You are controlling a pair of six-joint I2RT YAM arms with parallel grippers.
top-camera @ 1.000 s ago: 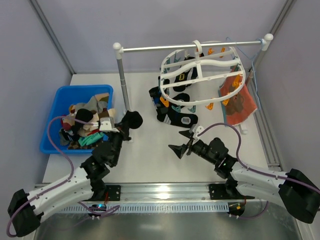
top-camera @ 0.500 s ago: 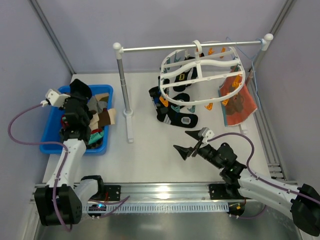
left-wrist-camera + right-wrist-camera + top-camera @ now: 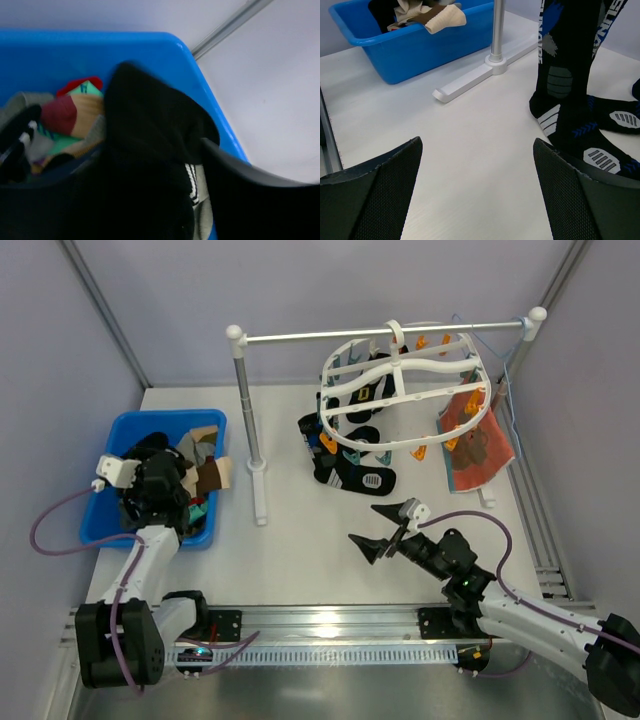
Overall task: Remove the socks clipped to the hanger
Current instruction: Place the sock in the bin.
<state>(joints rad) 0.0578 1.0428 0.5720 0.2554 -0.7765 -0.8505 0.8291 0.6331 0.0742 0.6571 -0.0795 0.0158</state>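
The white oval hanger (image 3: 398,368) hangs from the rail at the back right, with dark socks (image 3: 352,465) still clipped under it and reaching down to the table. In the right wrist view those black socks (image 3: 570,75) hang just ahead and to the right. My right gripper (image 3: 372,528) (image 3: 477,145) is open and holds nothing, low over the table in front of them. My left gripper (image 3: 165,475) (image 3: 152,150) is over the blue bin (image 3: 150,418) (image 3: 200,85). Its jaws are parted, and a black sock (image 3: 150,130) lies loose between them above the pile.
The bin holds several mixed socks (image 3: 200,455). The rail stand's post (image 3: 250,400) and foot (image 3: 492,65) stand between the bin and the hanger. An orange-red flowered cloth (image 3: 475,440) and a thin blue wire hanger (image 3: 505,370) hang at the right.
My left arm swung from beside the stand post over to the bin with the black sock, and its jaws have come apart. My right gripper has shifted slightly.
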